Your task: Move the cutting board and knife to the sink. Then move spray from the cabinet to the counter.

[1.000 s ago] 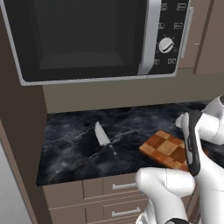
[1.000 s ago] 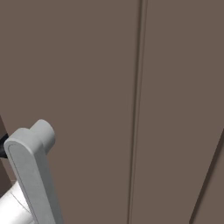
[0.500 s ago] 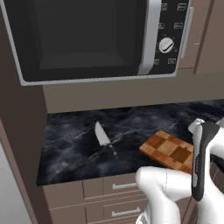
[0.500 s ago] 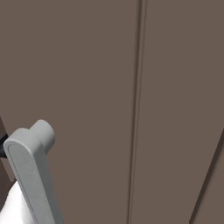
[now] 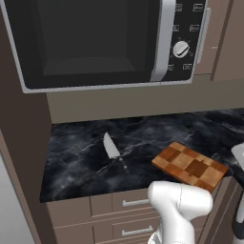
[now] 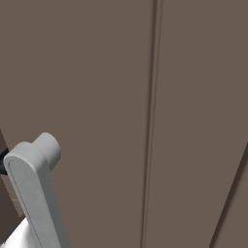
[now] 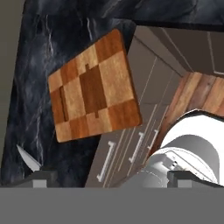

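The checkered wooden cutting board (image 5: 189, 166) lies flat on the black marble-look counter (image 5: 76, 162), at its front right corner. To the board's left lies the knife (image 5: 114, 151), its silver blade pointing toward the back wall. The hand view looks down on the cutting board (image 7: 94, 92) from above, with the knife (image 7: 28, 159) tip at the lower left. My gripper (image 7: 116, 178) hangs above the counter's front edge, open and holding nothing, clear of the board.
A black microwave (image 5: 95, 43) hangs low over the counter. Brown drawers with silver handles (image 5: 136, 202) sit below the counter. A shut brown cabinet door (image 5: 224, 38) is at the upper right. Flat brown panels (image 6: 145, 97) stand close in the right base view.
The arm's forearm has swung right, out past the edge of the left base view, uncovering the whole cutting board. Board and knife have not moved.
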You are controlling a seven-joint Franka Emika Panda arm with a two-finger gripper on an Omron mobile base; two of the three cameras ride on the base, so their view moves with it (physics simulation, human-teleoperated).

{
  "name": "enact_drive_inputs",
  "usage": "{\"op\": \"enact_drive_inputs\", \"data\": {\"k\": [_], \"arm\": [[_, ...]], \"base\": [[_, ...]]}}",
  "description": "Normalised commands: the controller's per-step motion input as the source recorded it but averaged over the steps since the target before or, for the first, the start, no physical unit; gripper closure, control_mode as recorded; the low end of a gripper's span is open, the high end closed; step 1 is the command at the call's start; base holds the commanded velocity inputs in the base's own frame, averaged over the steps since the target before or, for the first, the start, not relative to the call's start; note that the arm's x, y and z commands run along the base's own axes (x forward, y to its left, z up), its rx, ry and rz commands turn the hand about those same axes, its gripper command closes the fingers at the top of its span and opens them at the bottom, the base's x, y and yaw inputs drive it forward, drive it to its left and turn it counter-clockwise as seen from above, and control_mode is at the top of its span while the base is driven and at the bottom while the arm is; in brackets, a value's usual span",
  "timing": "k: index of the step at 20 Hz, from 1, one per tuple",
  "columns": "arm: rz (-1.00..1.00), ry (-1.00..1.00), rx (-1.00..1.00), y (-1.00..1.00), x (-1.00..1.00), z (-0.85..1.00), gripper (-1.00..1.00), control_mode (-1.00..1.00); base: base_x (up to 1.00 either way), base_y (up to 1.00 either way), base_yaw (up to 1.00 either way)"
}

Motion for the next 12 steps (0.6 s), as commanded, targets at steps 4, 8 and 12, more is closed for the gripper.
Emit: {"op": "enact_drive_inputs", "data": {"k": [4,8,12], "arm": [[-0.17,-0.02,0.16,0.00,-0.56,0.01,-1.00,-1.00],[-0.17,-0.05,0.06,0.00,-0.30,0.00,-1.00,-1.00],[-0.13,-0.05,0.05,0.00,-0.21,0.00,-1.00,-1.00]], "base": [[0.00,0.00,0.00],[0.00,0.00,0.00],[0.00,0.00,0.00]]}}
